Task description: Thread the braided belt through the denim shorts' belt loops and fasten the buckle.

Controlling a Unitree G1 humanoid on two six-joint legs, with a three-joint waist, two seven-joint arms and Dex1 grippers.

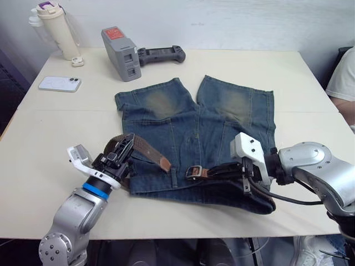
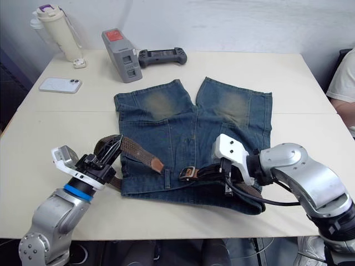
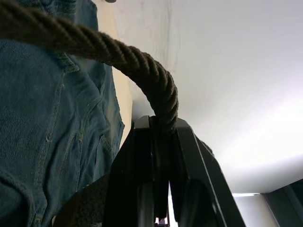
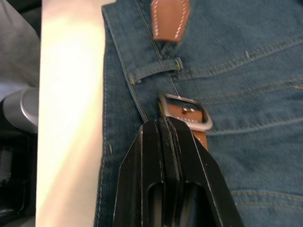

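The left gripper [image 1: 123,148] is clamped on the braided belt [image 1: 145,150], holding its tan-tipped end arched above the denim shorts [image 1: 194,124]. The right gripper [image 4: 166,124] is pinched on the strap just behind the buckle [image 4: 187,109], which lies on the waistband beside 1 belt loop [image 4: 154,70]. Threading appears to be the step in hand: the tip, near the buckle but apart from it, must first be fed through the belt loop between them.
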